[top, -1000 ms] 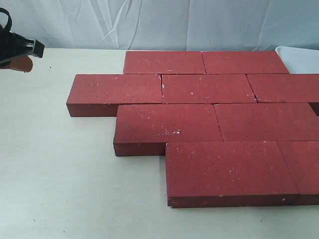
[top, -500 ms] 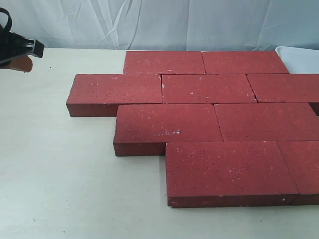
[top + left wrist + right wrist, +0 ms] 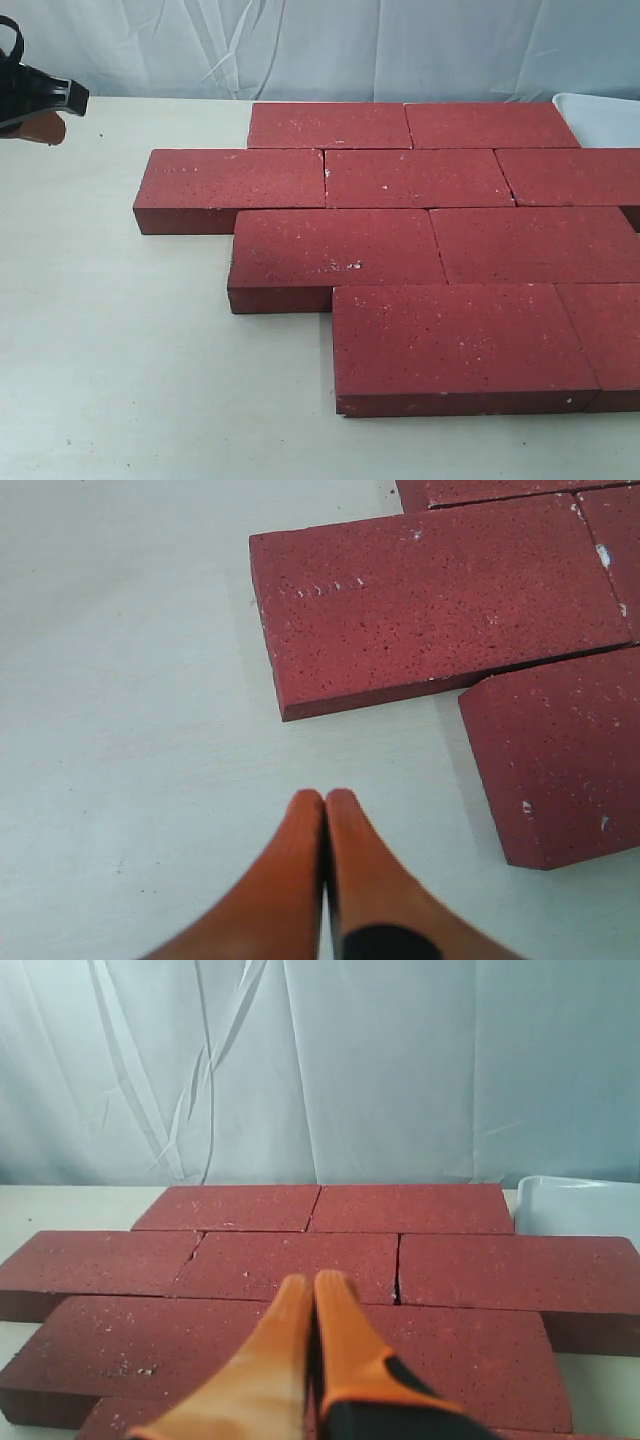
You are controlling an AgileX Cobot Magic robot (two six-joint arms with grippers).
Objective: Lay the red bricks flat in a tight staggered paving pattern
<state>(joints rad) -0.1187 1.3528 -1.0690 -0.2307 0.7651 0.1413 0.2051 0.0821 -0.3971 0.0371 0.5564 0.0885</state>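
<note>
Tools: we count two, each with a pair of smooth orange fingers tapering to rounded tips. The left tool (image 3: pixel 322 800) has its fingers pressed together with nothing between them. It sits over bare tabletop (image 3: pixel 130 360), near the free end of the leftmost brick. In the exterior view only its black and orange end shows, at the far left edge.

Tabletop: one, pale, flat and matte, faintly speckled.

Red bricks (image 3: pixel 415 178): we count nine, all lying flat on the tabletop from centre to right. They form four rows which, from back to front, hold two, three, two and two. Each is a rectangular slab, longer than wide, dark red, rough and grainy, dotted with tiny white flecks. The rows are staggered, and neighbours meet along thin seams. The rightmost bricks run past the frame edge.

Curtain (image 3: pixel 350 45): one, white and creased, hanging behind.

Tray (image 3: pixel 603 115): one, white and smooth with a rounded rim, just beside the right end of the back row.

Right tool (image 3: pixel 312 1282): its fingers are closed against each other and hold nothing. It is above the brick paving, and does not touch it.
</note>
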